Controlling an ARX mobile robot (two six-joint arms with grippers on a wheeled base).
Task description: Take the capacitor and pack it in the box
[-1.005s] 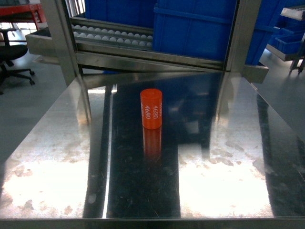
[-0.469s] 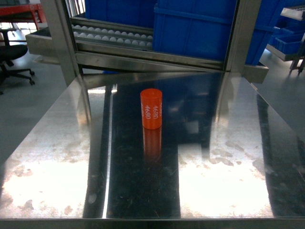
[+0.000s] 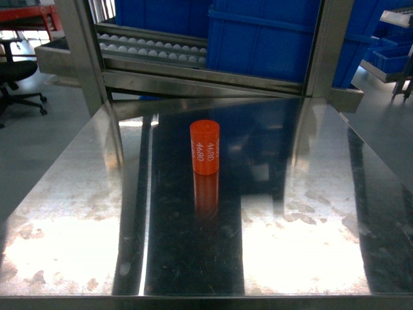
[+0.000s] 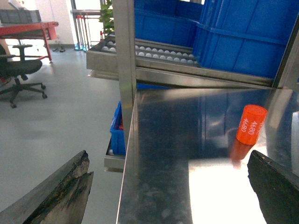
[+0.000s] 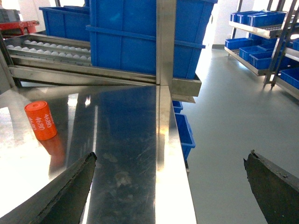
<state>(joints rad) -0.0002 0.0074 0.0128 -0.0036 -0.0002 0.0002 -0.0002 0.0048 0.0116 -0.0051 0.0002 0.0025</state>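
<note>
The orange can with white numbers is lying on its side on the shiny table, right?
Not quite. The orange can with white numbers is standing upright on the shiny table, not lying down. The head view shows its flat round top facing up. Neither gripper is touching it.

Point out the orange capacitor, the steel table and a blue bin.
capacitor (image 3: pixel 204 150): head view, labelled side.
steel table (image 3: pixel 303 245): head view, bare top.
blue bin (image 5: pixel 126 37): right wrist view, front wall.

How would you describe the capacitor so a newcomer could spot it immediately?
Start at the shiny steel table in front of the blue bins. Near its middle, alone, stands the capacitor: a short upright orange cylinder with white "4680" print, the only loose item there.
</note>
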